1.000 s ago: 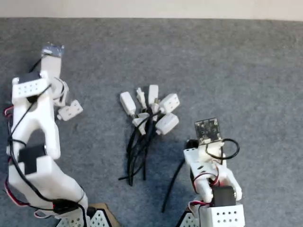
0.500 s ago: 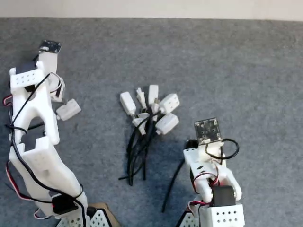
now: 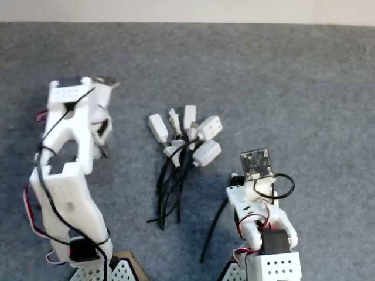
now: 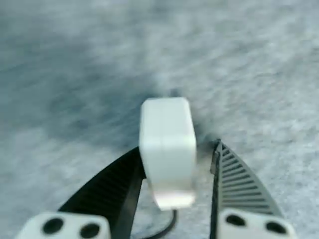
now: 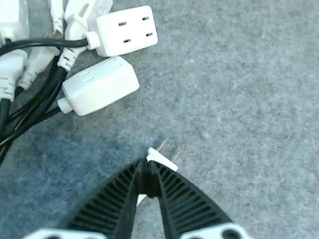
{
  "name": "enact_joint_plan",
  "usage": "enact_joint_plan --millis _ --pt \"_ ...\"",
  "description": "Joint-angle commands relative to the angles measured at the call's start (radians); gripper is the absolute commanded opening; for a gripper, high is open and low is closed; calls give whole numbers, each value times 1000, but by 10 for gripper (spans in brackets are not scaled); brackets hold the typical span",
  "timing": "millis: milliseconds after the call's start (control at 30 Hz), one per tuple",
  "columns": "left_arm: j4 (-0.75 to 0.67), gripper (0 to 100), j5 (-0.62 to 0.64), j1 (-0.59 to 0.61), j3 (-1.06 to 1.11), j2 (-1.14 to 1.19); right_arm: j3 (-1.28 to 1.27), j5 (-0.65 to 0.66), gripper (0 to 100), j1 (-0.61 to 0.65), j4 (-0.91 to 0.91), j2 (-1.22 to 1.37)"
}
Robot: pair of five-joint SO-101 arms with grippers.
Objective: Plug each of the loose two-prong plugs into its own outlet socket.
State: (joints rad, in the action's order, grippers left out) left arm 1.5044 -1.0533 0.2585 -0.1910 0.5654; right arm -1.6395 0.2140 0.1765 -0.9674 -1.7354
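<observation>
A white outlet socket (image 4: 167,139) sits between the open fingers of my left gripper (image 4: 177,149), over the left side of the grey carpet (image 3: 293,88) and closer to its far edge. My right gripper (image 5: 147,167) is shut on nothing above a small two-prong plug (image 5: 160,158), prongs showing past the tips, near the front edge. That's just beside the pile of plugs and sockets (image 3: 187,137) with black cables (image 3: 170,187) lying mid-carpet.
</observation>
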Motion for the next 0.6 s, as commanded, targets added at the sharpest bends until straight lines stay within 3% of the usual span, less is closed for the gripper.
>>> enact_joint_plan --millis 0,267,433,567 --pt "12 228 -9 -24 -18 -16 2 21 6 7 30 -13" --pt "-14 228 -8 51 -137 -18 2 23 6 7 30 -13" --pt "87 228 -15 140 -334 -8 2 23 6 7 31 -13" --pt "98 228 -54 177 -334 -7 2 23 6 7 31 -13"
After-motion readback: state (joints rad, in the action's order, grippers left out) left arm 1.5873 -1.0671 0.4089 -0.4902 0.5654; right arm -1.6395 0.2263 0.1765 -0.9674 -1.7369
